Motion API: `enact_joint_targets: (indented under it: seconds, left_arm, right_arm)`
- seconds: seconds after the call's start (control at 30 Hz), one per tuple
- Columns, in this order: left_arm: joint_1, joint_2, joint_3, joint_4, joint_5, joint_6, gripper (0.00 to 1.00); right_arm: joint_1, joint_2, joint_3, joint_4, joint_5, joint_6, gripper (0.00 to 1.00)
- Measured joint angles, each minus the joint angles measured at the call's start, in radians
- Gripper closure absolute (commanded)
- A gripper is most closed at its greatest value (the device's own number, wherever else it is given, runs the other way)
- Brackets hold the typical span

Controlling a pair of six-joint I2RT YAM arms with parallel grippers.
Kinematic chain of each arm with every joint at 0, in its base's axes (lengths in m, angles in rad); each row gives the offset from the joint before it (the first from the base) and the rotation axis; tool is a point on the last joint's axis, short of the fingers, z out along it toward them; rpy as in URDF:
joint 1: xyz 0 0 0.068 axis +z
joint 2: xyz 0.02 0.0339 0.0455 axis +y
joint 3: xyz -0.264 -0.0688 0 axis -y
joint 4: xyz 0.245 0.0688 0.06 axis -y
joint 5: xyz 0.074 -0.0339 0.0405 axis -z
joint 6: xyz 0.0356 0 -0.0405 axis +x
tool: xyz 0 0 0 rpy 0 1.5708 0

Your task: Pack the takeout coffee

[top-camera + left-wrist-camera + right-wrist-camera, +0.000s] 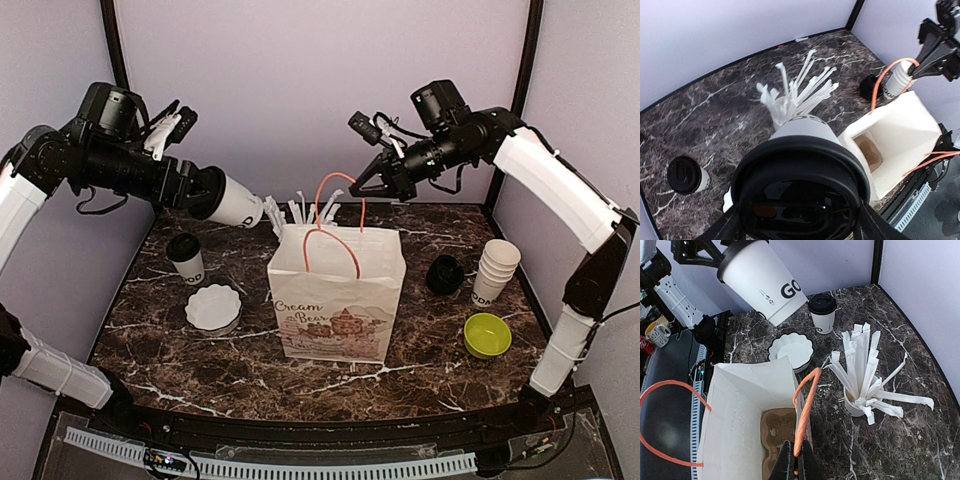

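We are reading "Cream Bear" in brown script on the front of the white paper bag [335, 310], which is standing upright on the marble worktop [420, 365]. On the held coffee cup [765, 282] we are making out a bold black "GO" near the base, the rest being turned out of sight. The standing coffee cup [186, 260] is showing only part of similar lettering.

We are counting two lidded coffees. One is hanging tipped on its side above and left of the bag, with the left claw [203, 190] clamping it at the black-lid end. The other is resting upright on the worktop left of the bag, apart from it.

The right claw [794, 460] is pressing its fingers together on one orange handle [805, 405], pinching it above the bag's open mouth. The bag's second handle is looping free. One brown pulp cup tray [782, 427] is lying in the bottom of the bag.

Around the bag we are counting one scalloped white dish [213, 306] to the left front and one cup of wrapped straws [297, 213] just behind. To the right are one black object [444, 273], one stack of lidless white cups [495, 270] and one green bowl [487, 335].
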Motion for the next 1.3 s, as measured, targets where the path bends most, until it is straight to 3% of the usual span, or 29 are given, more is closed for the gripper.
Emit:
enact_joint_targets:
  seconds: [0.27,0.53,0.9,1.3]
  left_arm:
    - [-0.11,0.009,0.154,0.056,0.106,0.038,0.49]
    - [-0.338,0.033,0.163,0.067,0.132,0.109,0.49]
    - [-0.528,0.042,0.113,0.011,-0.027,0.154,0.5]
    - [-0.761,0.163,0.104,-0.068,-0.283,0.15,0.51]
  right_arm:
    - [0.056,0.009,0.014,-0.058,-0.017,-0.032,1.0]
    - [0.15,-0.032,-0.02,-0.127,-0.047,-0.104,1.0]
    - [0.173,-0.142,-0.058,-0.166,-0.117,-0.164,1.0]
    - [0.191,-0.128,-0.059,-0.185,-0.16,-0.173,1.0]
